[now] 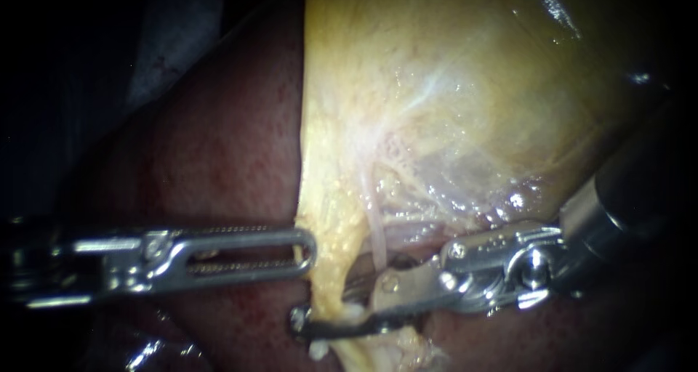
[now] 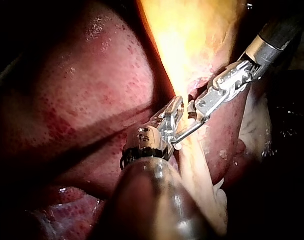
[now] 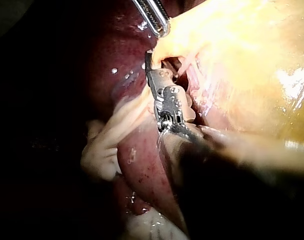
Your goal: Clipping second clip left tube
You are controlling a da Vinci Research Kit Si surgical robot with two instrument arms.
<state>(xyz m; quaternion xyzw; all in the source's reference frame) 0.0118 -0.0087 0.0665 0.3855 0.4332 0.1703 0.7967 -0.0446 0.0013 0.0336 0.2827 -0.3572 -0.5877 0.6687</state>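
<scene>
Close view of soft tissue under bright light, with darkness all around the edges. The surface is a dark red, wet liver filling the left and lower part of the endoscope view. Over it hangs the yellow, glistening gallbladder, taking up the upper middle and right. Its left edge narrows into a yellow band of tissue that runs down past the middle.

The left instrument comes in level from the left. It has long, slotted metal jaws, and their tip is clenched on the edge of the gallbladder, which is drawn to a point there in the right wrist view.

The right instrument enters from the right on a dark shaft with a shiny metal joint. Its jaws stand apart, one above and one below the yellow band, with the lower jaw reaching out past the band's left side. Whether both jaws press on the band cannot be told.

A pale, thin tube runs down from the gallbladder's underside, just right of the band, and passes behind the right instrument's upper jaw. In the right wrist view, a bundle of pale strands trails away over the liver beside that instrument
</scene>
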